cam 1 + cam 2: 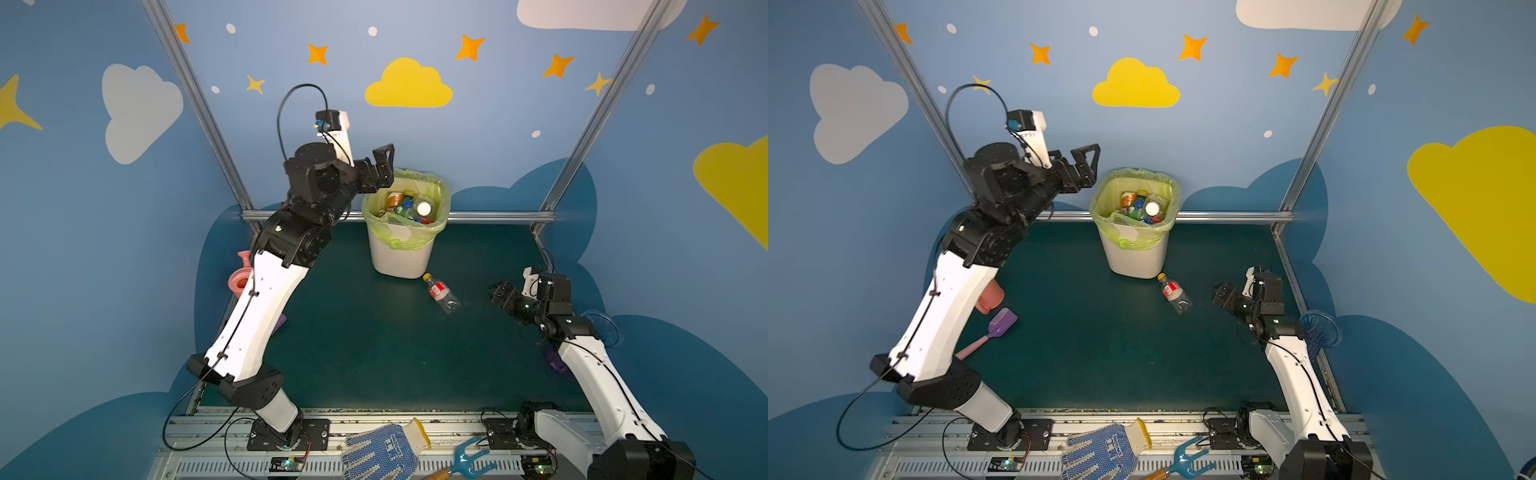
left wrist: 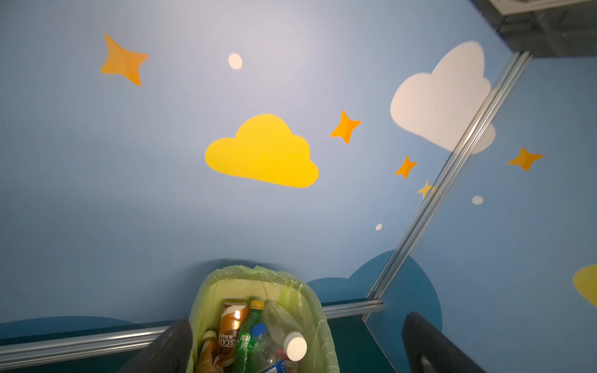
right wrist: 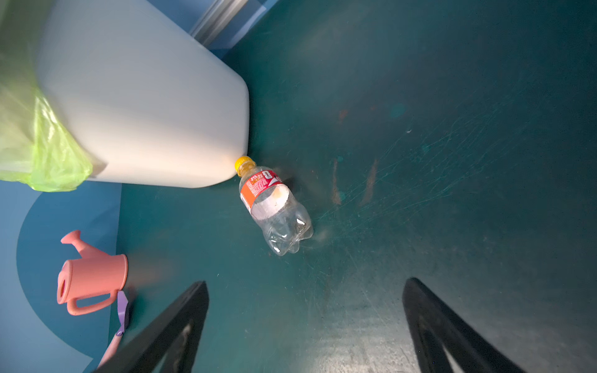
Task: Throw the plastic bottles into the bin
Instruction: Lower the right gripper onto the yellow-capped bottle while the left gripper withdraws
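The bin [image 1: 401, 259] stands at the back of the dark green table [image 1: 374, 353], its yellow-green bag folded over the rim, and a heap of bottles [image 1: 405, 205] lies inside: brown, green and clear ones. The left gripper [image 1: 384, 166] hangs raised just beside the bin's rim, jaws spread wide and holding nothing. One clear bottle [image 1: 441, 292] with a red label and yellow cap lies on its side, cap touching the bin's foot. The right gripper [image 1: 496, 291] sits low near that bottle, jaws wide and empty. A pink watering can [image 3: 90, 277] stands at the table's left edge.
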Motion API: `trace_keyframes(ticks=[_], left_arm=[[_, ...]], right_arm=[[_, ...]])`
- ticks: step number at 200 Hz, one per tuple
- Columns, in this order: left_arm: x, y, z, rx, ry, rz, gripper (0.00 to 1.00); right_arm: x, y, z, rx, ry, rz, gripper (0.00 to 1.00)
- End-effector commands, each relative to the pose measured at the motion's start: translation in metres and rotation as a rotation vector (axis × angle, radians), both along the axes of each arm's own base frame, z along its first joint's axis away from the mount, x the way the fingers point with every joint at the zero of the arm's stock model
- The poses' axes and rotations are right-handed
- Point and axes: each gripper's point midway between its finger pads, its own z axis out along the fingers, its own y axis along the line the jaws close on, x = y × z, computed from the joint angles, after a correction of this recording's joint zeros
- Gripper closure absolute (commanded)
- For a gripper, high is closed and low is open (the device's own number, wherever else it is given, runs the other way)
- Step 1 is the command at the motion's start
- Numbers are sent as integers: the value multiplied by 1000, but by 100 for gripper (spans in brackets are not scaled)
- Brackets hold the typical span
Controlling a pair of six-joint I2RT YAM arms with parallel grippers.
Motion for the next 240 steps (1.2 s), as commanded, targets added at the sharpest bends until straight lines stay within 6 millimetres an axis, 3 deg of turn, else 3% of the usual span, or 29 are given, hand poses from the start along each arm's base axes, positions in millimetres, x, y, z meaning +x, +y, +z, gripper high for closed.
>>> trace_keyframes(ticks=[1, 25, 48, 76, 113, 148, 173, 240], left_arm=[[27, -2, -50, 65, 95, 55, 0], [20, 10, -90, 74, 162, 83, 0], [8, 37, -136, 37, 236, 144, 0], [-8, 77, -212, -20, 396, 220, 0], [-47, 127, -297, -69, 580, 341, 0], [-84, 160, -358, -144, 700, 426, 0], [-98, 172, -378, -205, 727, 452, 0], [-102, 178, -391, -210, 774, 463, 0]], right_arm=[[9, 8, 2, -31, -11, 26, 6], [19, 23, -7, -89, 8, 89, 5], [27, 44, -19, -146, 47, 173, 4], [39, 68, -32, -261, 82, 292, 3], [55, 92, -56, -316, 169, 400, 3], [69, 110, -74, -341, 219, 468, 6], [77, 119, -85, -367, 245, 511, 7], [82, 134, -113, -422, 343, 606, 11]])
